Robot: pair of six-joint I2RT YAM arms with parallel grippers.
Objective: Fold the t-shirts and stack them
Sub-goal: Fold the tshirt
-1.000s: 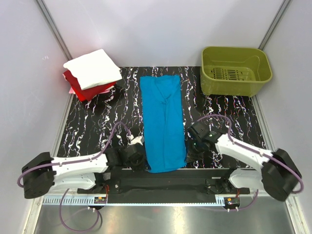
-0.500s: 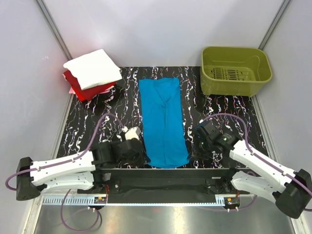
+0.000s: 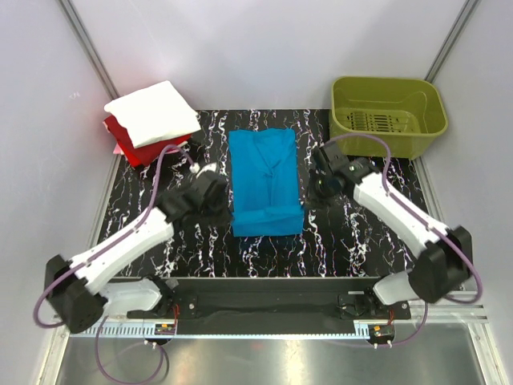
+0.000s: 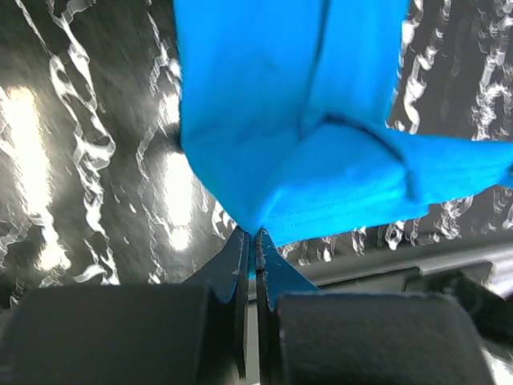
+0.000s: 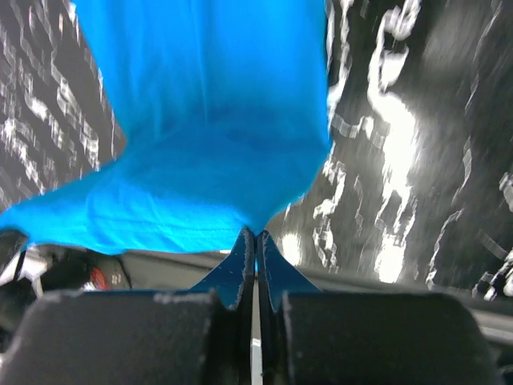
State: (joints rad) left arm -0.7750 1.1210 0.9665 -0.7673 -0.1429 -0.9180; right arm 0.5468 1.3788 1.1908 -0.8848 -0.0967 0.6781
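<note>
- The left claw (image 4: 255, 234) is pinched tight on one hem corner of the turquoise t-shirt (image 3: 264, 180), and the right claw (image 5: 255, 233) is clamped on the other, which holds the hem level.
- The shirt lies on the bench (image 3: 337, 241) left of the basket (image 3: 385, 140), with its near end doubled over, probably a halving fold.
- The white t-shirt (image 3: 152, 112) sits on the red t-shirt (image 3: 132, 148), farther left of the basket, likely the stack this one will join.

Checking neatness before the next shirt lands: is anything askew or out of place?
The white t-shirt sits skewed on the red t-shirt, whose edge pokes out at the near left; that pile is not square. The blue t-shirt, pinched by the left gripper and right gripper, looks even.
</note>
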